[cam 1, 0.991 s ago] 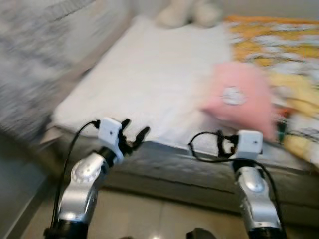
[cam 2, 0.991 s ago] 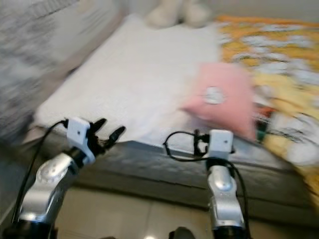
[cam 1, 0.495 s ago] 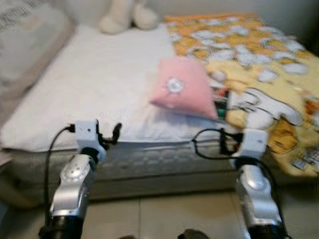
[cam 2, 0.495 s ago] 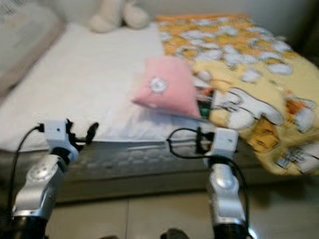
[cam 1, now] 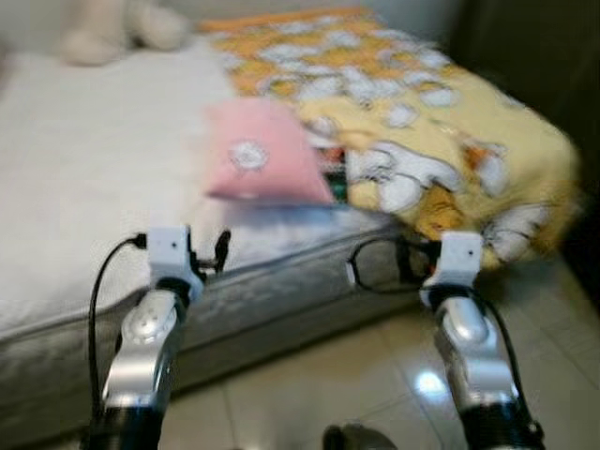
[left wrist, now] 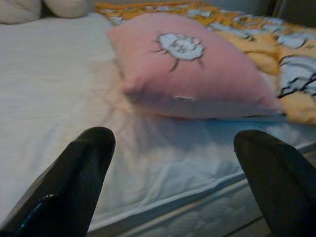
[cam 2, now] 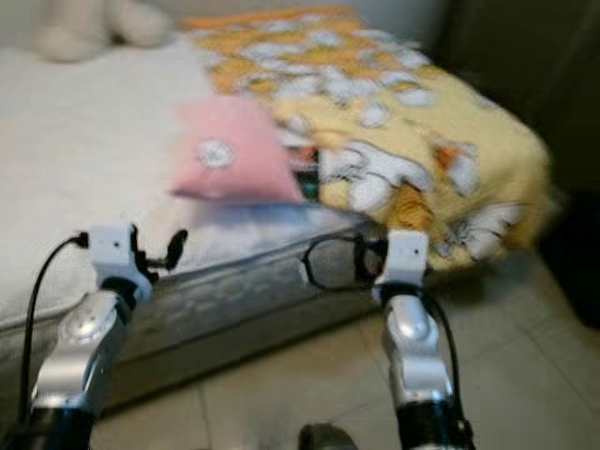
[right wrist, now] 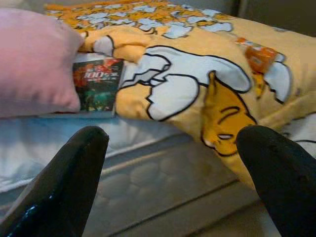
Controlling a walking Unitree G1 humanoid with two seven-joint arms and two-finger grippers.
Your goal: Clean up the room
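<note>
A pink pillow (cam 1: 253, 164) with a white flower mark lies on the bed's white sheet (cam 1: 84, 187). Beside it a yellow cartoon-print blanket (cam 1: 422, 122) covers the bed's right part and hangs over the corner. A dark-covered book (right wrist: 96, 84) lies wedged between pillow and blanket. My left gripper (cam 1: 211, 251) is open and empty, held at the mattress edge in front of the pillow (left wrist: 192, 69). My right gripper (cam 1: 408, 261) is also open and empty, low before the blanket's hanging edge (right wrist: 197, 74).
A cream plush toy (cam 1: 112, 28) sits at the back of the bed. The grey quilted mattress side (cam 1: 281, 300) faces me above a pale tiled floor (cam 1: 309, 384). Dark furniture (cam 1: 544, 66) stands to the right of the bed.
The camera has swung to the right, so the bed slid left in the picture and the blanket's corner came into view. Both arms keep the same raised pose with open fingers.
</note>
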